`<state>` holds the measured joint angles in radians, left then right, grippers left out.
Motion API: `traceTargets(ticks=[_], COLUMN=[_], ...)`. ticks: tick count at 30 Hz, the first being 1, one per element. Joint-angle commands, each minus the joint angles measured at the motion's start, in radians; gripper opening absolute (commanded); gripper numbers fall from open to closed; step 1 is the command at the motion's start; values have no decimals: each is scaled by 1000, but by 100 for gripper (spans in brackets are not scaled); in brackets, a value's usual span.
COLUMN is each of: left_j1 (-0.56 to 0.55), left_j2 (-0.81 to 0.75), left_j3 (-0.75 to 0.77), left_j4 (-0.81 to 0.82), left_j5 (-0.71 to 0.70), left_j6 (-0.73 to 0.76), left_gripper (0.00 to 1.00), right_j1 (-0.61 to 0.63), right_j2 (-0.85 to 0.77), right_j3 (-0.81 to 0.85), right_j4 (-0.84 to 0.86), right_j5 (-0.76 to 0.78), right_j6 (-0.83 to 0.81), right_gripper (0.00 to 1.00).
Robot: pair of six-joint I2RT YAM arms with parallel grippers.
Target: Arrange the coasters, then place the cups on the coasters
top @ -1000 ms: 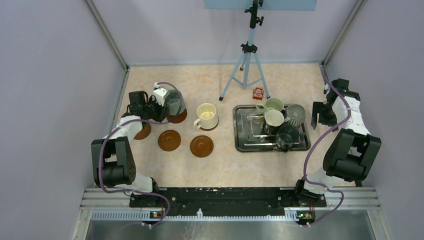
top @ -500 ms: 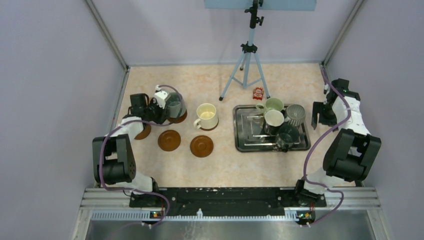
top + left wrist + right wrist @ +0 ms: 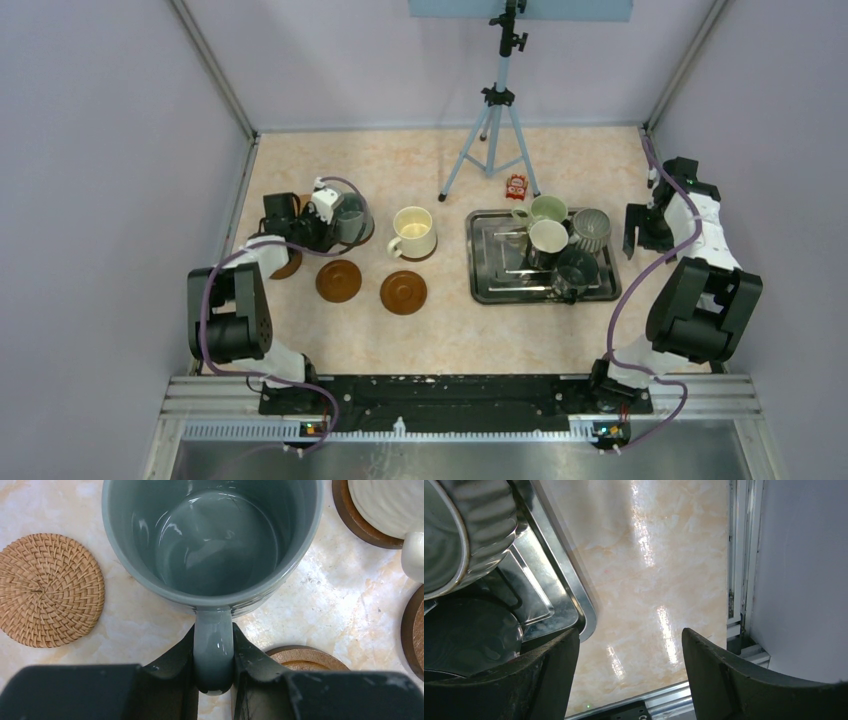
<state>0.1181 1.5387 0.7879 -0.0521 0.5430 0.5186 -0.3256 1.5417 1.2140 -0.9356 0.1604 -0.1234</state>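
My left gripper (image 3: 328,216) (image 3: 213,647) is shut on the handle of the grey-blue cup (image 3: 349,214) (image 3: 215,535), which is upright and empty over the left of the table. A brown coaster (image 3: 360,237) (image 3: 306,658) shows just beside and below it. The cream cup (image 3: 414,231) (image 3: 395,505) stands on another coaster (image 3: 357,522). Two bare coasters (image 3: 339,281) (image 3: 403,292) lie nearer, and one more (image 3: 287,264) is partly under my left arm. My right gripper (image 3: 636,238) (image 3: 629,640) is open and holds nothing, right of the tray.
A steel tray (image 3: 480,285) (image 3: 574,595) holds the pale green (image 3: 548,209), white (image 3: 547,239), ribbed grey (image 3: 591,229) (image 3: 464,530) and dark (image 3: 576,268) cups. A woven wicker mat (image 3: 50,590) lies left of the held cup. A tripod (image 3: 492,130) and a small red object (image 3: 516,186) stand behind.
My left gripper has moved slightly down with the grey-blue cup. The right arm has not moved.
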Motion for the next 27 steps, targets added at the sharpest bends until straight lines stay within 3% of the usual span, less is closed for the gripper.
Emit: traceTargets(ticks=[1,15,27], left_j1=[6,6,8], left_j2=[-7,11,16], left_j3=[3,4,7], left_j4=[118,64,-1], left_j5=[35,18,44], left_j6=[29,55,55], left_gripper=[8,50,48], right_j1=[-6,-5,-6], right_j2=[13,14,14], right_j3=[33,34,32], right_j4=[-3,-3,3], right_j5=[12,13,3], right_j6=[-9,-9,-5], right_gripper=[74,74,74])
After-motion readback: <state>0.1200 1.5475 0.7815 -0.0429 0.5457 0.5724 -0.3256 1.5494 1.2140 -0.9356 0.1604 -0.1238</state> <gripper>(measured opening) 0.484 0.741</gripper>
